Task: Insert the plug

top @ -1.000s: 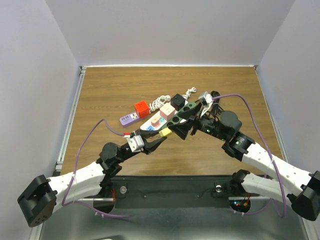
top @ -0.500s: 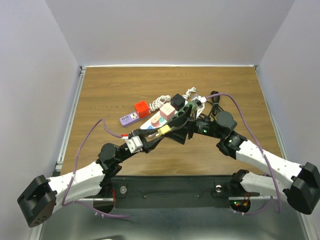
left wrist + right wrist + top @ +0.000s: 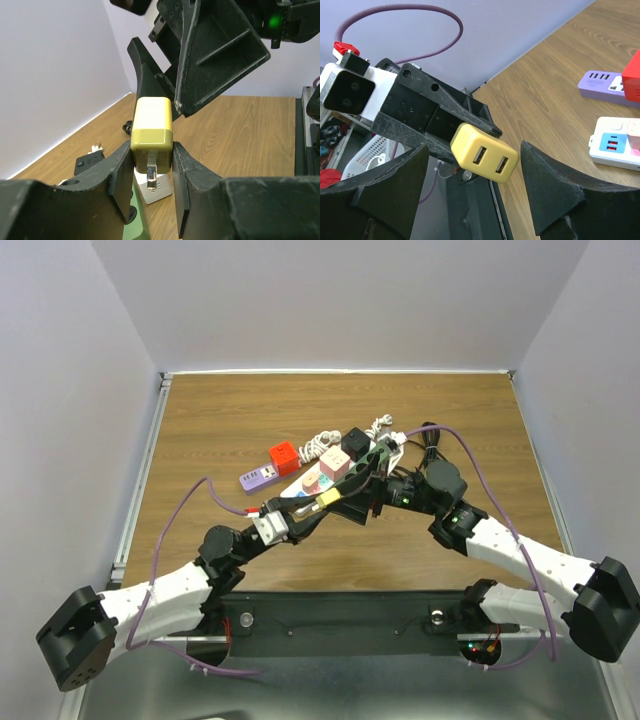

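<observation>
My left gripper [image 3: 316, 504] is shut on a yellow two-port USB charger plug [image 3: 328, 498] and holds it above the table, in front of the white power strip [image 3: 306, 486]. In the left wrist view the plug [image 3: 152, 127] sits between my pads, its metal prong [image 3: 151, 172] pointing back at the camera. My right gripper [image 3: 345, 492] is open, and its fingers [image 3: 220, 55] stand on either side of the plug without touching it. In the right wrist view the plug [image 3: 485, 159] shows its USB ports between my spread fingertips.
On the table behind lie a purple USB hub [image 3: 258, 478], a red cube adapter [image 3: 283, 456], a pink adapter [image 3: 335, 468], a black cube [image 3: 355, 440], a green strip [image 3: 376, 452], a white cord [image 3: 322, 443] and a black cable [image 3: 430, 438].
My right gripper has moved left and down toward the left gripper, and its open fingers now flank the yellow plug. The left gripper still holds the plug and has shifted slightly.
</observation>
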Motion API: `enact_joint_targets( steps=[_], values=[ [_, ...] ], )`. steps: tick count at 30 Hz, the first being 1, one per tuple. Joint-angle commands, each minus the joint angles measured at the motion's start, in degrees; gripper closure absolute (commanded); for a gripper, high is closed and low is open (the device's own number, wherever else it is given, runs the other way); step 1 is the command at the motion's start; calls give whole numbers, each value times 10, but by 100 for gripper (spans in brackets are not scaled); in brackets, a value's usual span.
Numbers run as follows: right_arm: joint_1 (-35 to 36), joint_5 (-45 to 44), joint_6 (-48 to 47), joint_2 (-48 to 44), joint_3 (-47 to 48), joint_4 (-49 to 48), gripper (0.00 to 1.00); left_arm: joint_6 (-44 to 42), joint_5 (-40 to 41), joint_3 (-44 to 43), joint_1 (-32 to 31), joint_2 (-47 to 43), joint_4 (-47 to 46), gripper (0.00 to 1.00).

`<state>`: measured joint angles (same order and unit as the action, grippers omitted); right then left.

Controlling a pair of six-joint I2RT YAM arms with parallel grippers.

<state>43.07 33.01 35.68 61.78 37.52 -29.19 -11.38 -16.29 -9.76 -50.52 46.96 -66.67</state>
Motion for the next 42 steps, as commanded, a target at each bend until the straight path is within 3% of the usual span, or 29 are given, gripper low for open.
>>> enact_joint_targets(
  steps=[1,7,13,20,29,30,31,37,38,39,42],
  values=[
    [-4,9,5,-11,6,-45,21,-10,-1,-17,-1,4,-57,100],
    [-4,23,6,0,8,-50,28,-10,6,-16,-1,7,-60,100],
    [-4,39,8,18,10,-55,50,-15,15,-15,-1,5,-57,100],
    [-4,12,9,25,13,-66,100,-17,13,-8,-1,16,-60,100],
    [-4,-50,-10,35,27,-78,100,-13,32,-4,-2,58,-69,98],
    [-5,-58,-24,35,27,-77,100,-12,38,-4,-1,59,-69,87],
    [-6,-66,-30,37,29,-76,99,-13,44,-3,-2,60,-70,83],
    [-27,-107,-66,53,29,-75,100,-3,68,-3,-1,29,-23,66],
    [-35,-115,-71,57,31,-75,99,-1,56,-3,-2,18,-13,52],
    [-39,-117,-73,59,33,-74,99,-1,48,-3,-1,14,-10,47],
    [-55,-121,-78,60,38,-74,100,4,28,-2,-1,4,-3,42]
  ],
)
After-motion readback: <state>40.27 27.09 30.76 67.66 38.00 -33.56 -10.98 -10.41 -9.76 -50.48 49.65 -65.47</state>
